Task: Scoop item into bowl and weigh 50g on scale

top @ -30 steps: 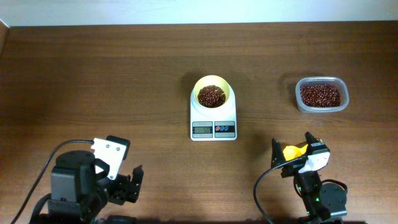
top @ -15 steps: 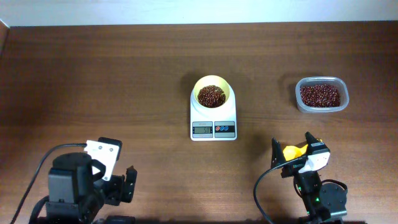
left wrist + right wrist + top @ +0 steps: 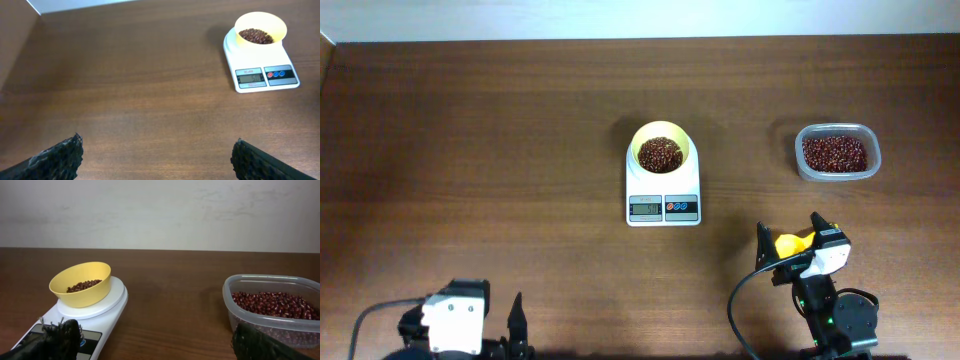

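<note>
The pale yellow bowl (image 3: 661, 133) sits on the white scale (image 3: 663, 207) at mid-table, with dark red-brown beans (image 3: 660, 153) heaped inside it. My left gripper (image 3: 157, 147) is open, high at the near left edge, far from the scale, with only bare wood between its fingers. My right gripper (image 3: 788, 226) is open near the front right, pointing between the scale (image 3: 107, 305) and the tub. A small yellow piece (image 3: 787, 243) shows by its base in the overhead view. Nothing lies between its fingertips (image 3: 65, 335) in the right wrist view.
A clear plastic tub (image 3: 837, 130) full of beans (image 3: 275, 302) stands at the back right. A pale wall runs along the table's far edge. Black cables loop beside both arm bases at the near edge.
My left arm has drawn back toward the near edge, now mostly out of the overhead view. The right arm, bowl, scale and tub have not moved.
</note>
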`<state>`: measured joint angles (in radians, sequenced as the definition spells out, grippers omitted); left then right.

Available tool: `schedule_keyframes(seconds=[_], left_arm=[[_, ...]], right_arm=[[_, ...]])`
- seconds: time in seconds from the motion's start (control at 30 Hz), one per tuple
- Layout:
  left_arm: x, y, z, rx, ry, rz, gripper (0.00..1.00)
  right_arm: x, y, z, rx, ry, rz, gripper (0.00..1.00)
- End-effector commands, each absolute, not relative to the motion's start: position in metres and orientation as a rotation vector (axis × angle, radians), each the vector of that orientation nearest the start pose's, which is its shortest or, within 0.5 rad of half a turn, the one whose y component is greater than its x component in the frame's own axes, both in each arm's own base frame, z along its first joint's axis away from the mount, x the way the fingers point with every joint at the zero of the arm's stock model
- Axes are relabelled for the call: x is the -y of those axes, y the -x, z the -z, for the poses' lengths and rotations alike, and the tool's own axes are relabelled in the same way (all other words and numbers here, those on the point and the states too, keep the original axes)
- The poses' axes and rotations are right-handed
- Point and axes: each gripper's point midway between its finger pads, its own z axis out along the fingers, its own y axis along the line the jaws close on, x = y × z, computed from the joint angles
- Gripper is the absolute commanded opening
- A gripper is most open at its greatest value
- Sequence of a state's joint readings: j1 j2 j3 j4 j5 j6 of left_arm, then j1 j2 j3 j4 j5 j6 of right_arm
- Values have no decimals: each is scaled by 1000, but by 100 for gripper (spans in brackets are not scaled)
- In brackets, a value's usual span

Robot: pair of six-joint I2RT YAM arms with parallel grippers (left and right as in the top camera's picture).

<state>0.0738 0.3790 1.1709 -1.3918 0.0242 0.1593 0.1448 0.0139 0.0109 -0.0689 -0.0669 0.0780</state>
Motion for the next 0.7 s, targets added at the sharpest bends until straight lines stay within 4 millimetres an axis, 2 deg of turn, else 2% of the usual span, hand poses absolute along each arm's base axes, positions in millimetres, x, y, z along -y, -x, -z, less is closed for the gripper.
schedule_keyframes(seconds=[0.0,0.43,0.53,0.57,0.63,0.67], left_arm=[[-1,-91,-299,-2073,-93,-99,99],[4,-35,-309,-1796,-88,-127,99],[5,-31,-311,-1793,-88,-128,99],[2,-31,-315,-1777,-92,-149,99],[2,-36,-347,-1644,-111,-181,99],[4,-37,-352,-1621,-119,-172,99]], right_arm=[[-46,-242,-157,-1646,99,-217,98],[-46,-242,-157,-1646,99,-217,99],[-46,-242,-157,-1646,99,-217,99],[-46,-242,-157,-1646,99,-217,99],[-46,-242,-157,-1646,99,-217,99],[-46,-242,-157,-1646,99,-217,98]])
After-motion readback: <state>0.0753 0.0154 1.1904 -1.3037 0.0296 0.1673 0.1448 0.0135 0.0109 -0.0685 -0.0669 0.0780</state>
